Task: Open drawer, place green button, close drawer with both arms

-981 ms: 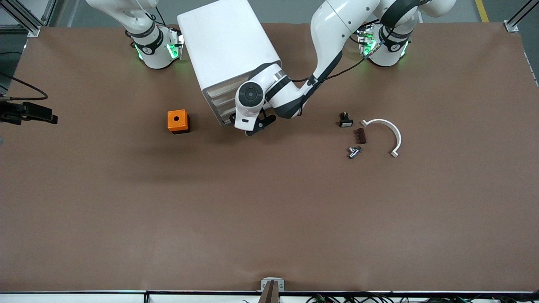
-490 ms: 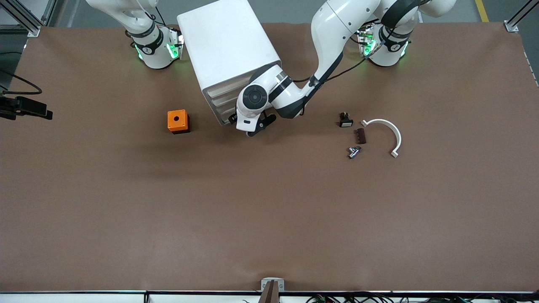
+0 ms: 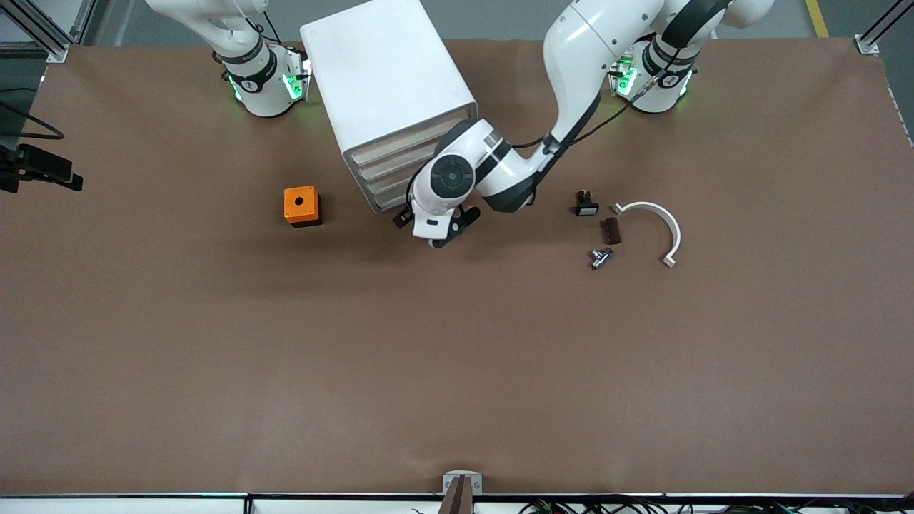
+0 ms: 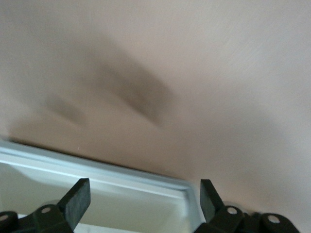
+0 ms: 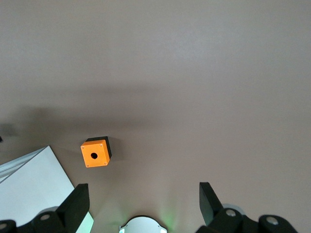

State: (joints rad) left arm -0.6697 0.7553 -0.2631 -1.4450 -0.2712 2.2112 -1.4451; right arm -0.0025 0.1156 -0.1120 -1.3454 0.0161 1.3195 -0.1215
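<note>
The white drawer cabinet stands between the arms' bases. My left gripper is low in front of its drawers, open. In the left wrist view the fingers straddle a drawer's white rim, with the drawer's inside showing between them; my left gripper holds nothing. The button, a tiny cylindrical part, lies on the table toward the left arm's end. My right gripper is open and empty, waiting high at the left edge of the front view.
An orange box with a hole sits beside the cabinet, also in the right wrist view. A black-and-white switch part, a brown piece and a white curved clip lie by the button.
My left gripper has moved away from the cabinet front toward the front camera. The right arm has moved slightly.
</note>
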